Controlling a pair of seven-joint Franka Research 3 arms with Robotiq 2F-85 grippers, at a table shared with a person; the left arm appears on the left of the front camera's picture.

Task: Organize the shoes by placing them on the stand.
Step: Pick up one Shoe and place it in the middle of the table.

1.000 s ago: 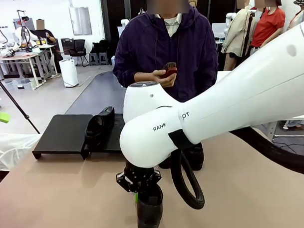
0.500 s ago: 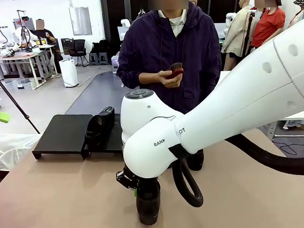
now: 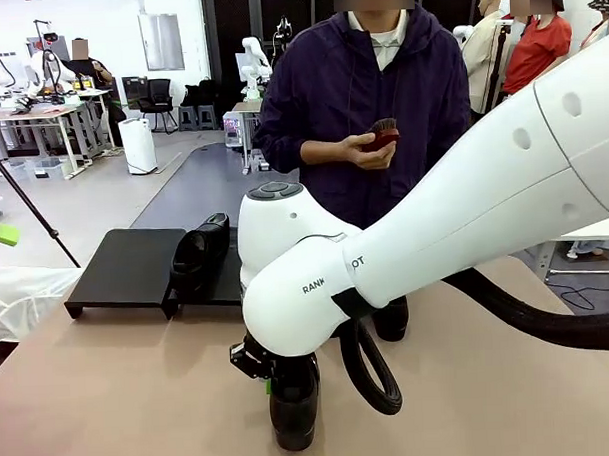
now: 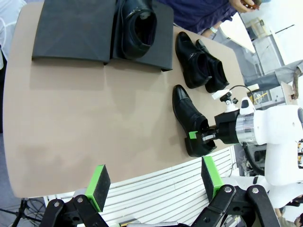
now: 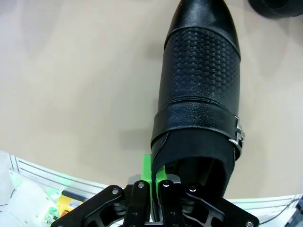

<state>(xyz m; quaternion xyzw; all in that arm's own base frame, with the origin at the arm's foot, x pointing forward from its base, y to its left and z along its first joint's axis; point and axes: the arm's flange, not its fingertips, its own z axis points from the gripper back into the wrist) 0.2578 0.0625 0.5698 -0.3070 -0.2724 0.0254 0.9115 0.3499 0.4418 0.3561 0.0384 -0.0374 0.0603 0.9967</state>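
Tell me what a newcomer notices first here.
The big white right arm dominates the front view, its right gripper shut on the heel rim of a black shoe near the table's near edge. Behind, another shoe sits on the black stand, two more shoes lie on the table beside it, and the left gripper hangs open high above.

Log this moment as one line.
right gripper: shut on near shoe | left gripper: open, above table | stand: one shoe | table: two more shoes

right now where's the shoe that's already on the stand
Front view: the shoe lies on the stand, its right panel by the seam, left of the right arm.
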